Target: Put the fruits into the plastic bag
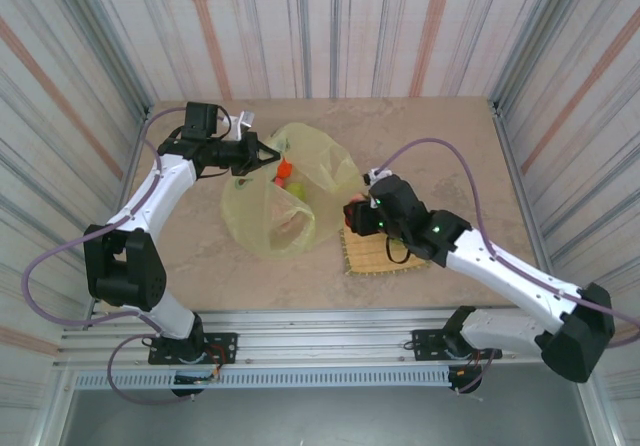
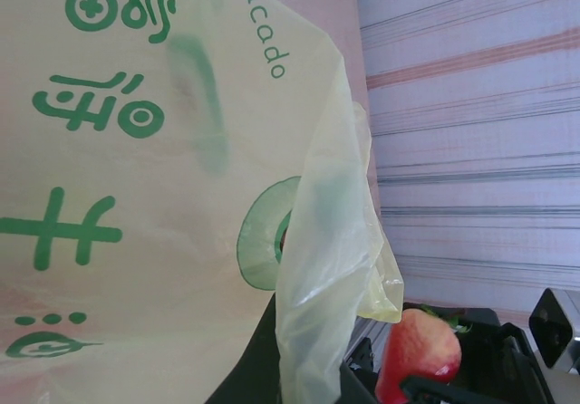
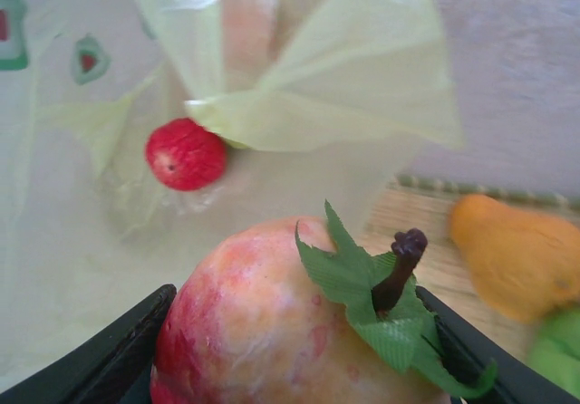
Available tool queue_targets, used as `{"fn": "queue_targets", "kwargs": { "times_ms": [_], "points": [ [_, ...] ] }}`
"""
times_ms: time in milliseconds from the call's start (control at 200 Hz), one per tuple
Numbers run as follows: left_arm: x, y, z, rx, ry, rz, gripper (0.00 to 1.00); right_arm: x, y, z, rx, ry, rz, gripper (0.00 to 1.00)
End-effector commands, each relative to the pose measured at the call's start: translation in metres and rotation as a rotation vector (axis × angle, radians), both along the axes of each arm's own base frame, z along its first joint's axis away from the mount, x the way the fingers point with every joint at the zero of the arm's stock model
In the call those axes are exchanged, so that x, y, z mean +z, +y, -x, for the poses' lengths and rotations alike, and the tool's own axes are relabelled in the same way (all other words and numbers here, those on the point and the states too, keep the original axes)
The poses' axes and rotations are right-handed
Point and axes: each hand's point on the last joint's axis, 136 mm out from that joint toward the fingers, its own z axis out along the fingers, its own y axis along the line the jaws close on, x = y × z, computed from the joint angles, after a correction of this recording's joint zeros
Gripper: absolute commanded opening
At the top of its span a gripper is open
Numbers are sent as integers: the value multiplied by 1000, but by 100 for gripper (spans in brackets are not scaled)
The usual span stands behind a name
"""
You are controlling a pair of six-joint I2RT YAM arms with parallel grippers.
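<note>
**A:** Layout, big to small?

**B:** We see the table [image 1: 450, 146] with the plastic bag [image 1: 275, 206] lying left of centre, its mouth turned toward the right arm. The woven straw mat [image 1: 372, 258] sits just to the bag's right.

**A:** Claws?

**B:** The left claw [image 1: 262, 154] looks pinched on the bag's far rim, with film bunched at its finger. We read that as propping the mouth open for loading. The right claw [image 1: 352, 216] is clamped on the red apple [image 3: 263, 322], one finger on each side, stem and leaf up. It hangs over the mat's left edge, just short of the mouth.

**A:** Other fruit?

**B:** An orange fruit [image 3: 517, 254] and a green fruit [image 3: 557, 354] are on the mat. The strawberry [image 3: 186, 153] lies on the film at the mouth. From above, orange and pale shapes show through the bag, so we judge some fruit is already in.

**A:** Next?

**B:** We'd carry the apple past the rim and release it low. Risk: the thin film folds over the opening.
</note>
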Motion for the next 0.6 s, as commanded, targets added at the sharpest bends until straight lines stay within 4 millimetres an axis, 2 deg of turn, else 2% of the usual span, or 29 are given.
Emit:
{"fn": "queue_targets", "kwargs": {
  "times_ms": [0, 190, 371, 596],
  "points": [
    [12, -1, 7, -8, -16, 23, 0, 18, 37, -6, 156, -87, -21, 59],
    [14, -1, 8, -12, -18, 30, 0, -5, 75, -19, 255, -92, 40, 59],
    [16, -2, 8, -17, -26, 38, 0, -33, 107, -45, 301, -95, 96, 58],
    [18, -3, 9, -19, -28, 44, 0, -57, 154, -68, 316, -73, -22, 59]
  ]
}}
